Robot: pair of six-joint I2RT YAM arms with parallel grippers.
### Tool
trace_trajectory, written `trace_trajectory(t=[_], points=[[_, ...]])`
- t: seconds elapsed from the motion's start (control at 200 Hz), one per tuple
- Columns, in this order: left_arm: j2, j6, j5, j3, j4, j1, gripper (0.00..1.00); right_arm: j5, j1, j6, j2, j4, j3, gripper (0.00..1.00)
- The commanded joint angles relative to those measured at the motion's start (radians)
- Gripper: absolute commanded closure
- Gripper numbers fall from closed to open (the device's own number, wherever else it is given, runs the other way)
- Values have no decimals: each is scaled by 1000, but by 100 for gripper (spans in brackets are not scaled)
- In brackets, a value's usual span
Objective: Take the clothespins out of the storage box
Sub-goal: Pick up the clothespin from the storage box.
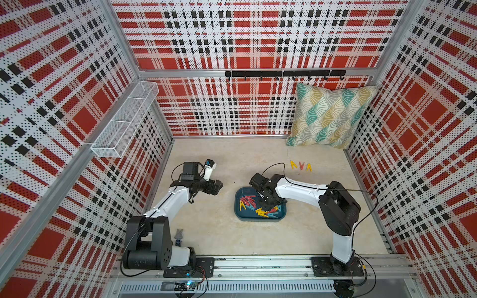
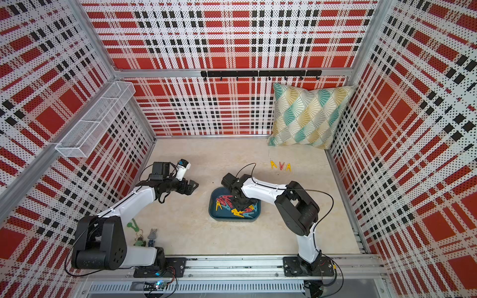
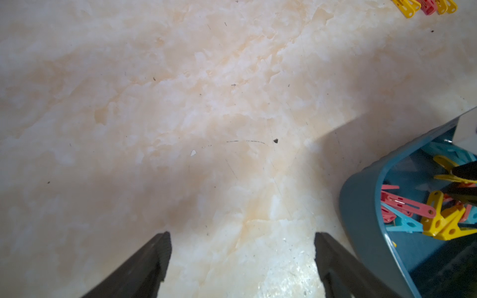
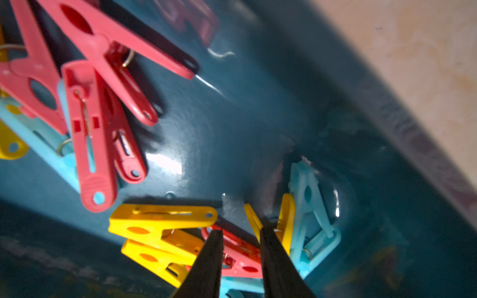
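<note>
Right hand (image 4: 241,232) in storage box (image 4: 232,129), jaws narrowly apart astride red clothespin (image 4: 242,258), grip unclear, left hand (image 3: 242,234) spread wide

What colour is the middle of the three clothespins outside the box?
The middle clothespin is red, clearest in a top view.

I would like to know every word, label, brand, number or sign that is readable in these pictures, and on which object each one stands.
There is no readable text in any view.
The storage box, the clothespins and the pillow carry no print.
Any marking on the small circuit board at the front rail is too small to read.
</note>
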Motion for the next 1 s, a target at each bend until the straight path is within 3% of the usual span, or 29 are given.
trace_trajectory(t=[0.0,0.541,0.992], points=[[4,3,1,-9,17,8,8,36,0,-8,18,-12,25,67],[3,3,2,-7,17,8,8,12,-22,-26,59,28,5,69],[3,2,6,-6,18,8,8,-35,-27,-24,31,41,29,86]])
